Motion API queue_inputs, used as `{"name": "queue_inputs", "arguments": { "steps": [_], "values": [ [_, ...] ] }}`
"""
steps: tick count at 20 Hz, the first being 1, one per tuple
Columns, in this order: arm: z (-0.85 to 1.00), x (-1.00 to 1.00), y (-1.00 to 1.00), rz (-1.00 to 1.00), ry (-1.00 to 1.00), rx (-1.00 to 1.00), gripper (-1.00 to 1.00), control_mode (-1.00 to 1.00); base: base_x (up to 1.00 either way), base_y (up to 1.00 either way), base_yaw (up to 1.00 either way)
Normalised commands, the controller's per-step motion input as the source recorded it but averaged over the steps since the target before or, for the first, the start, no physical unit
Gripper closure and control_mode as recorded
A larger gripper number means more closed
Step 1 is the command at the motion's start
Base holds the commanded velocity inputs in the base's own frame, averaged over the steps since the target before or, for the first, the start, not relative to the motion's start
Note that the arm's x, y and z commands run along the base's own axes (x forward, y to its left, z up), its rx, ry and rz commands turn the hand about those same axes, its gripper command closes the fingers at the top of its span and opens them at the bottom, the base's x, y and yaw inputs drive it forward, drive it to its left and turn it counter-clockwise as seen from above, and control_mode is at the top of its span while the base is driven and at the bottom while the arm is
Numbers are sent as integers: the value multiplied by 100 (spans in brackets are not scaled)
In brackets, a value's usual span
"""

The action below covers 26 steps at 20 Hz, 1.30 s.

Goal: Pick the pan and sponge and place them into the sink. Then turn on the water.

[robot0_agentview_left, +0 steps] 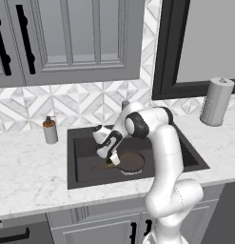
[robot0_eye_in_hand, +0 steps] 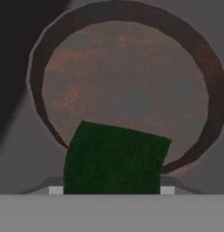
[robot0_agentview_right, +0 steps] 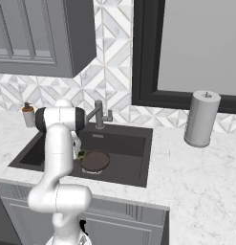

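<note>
Down in the sink [robot0_agentview_left: 81, 167], one pan [robot0_agentview_left: 131, 162], round, dark brown, mottled inside, long handle reaching left across the dark grey floor. One sponge [robot0_eye_in_hand: 114, 159], green scrub face toward the hand camera, rough-textured, hanging over the pan's near rim and pinched in the gripper [robot0_agentview_left: 110, 162]; fingertips themselves showing on either side of it. One white arm, rising from the base, elbow high over the basin's front edge, forearm folding back down, hand pointing into the sink just above the pan's handle side. One grey metal faucet [robot0_agentview_right: 98, 115] at the back rim. One soap dispenser [robot0_agentview_left: 50, 129], brown top, on the white marble counter [robot0_agentview_left: 28, 162] left of the basin. One paper towel roll [robot0_agentview_right: 201, 118], upright cylinder, well off to the right. Patterned tile backsplash behind, grey panelled cabinets above.
</note>
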Motion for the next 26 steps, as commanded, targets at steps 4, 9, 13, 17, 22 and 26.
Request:
{"name": "queue_inputs", "arguments": {
  "steps": [4, 9, 13, 17, 22, 26],
  "values": [
    [-25, 15, 0, -6, 0, -1, -100, -100, 0, 0, 0],
    [-5, 2, 0, -1, 0, 0, -100, -100, 0, 0, 0],
    [0, 0, 0, 0, 0, 0, -100, -100, 0, 0, 0],
    [40, -2, -16, 0, -6, 0, -100, -100, 0, 0, 0],
    [73, -11, -20, 0, -6, 0, -100, -100, 0, 0, 0],
    [80, -43, -1, 0, -5, -2, -100, -100, 0, 0, 0]
  ]
}}
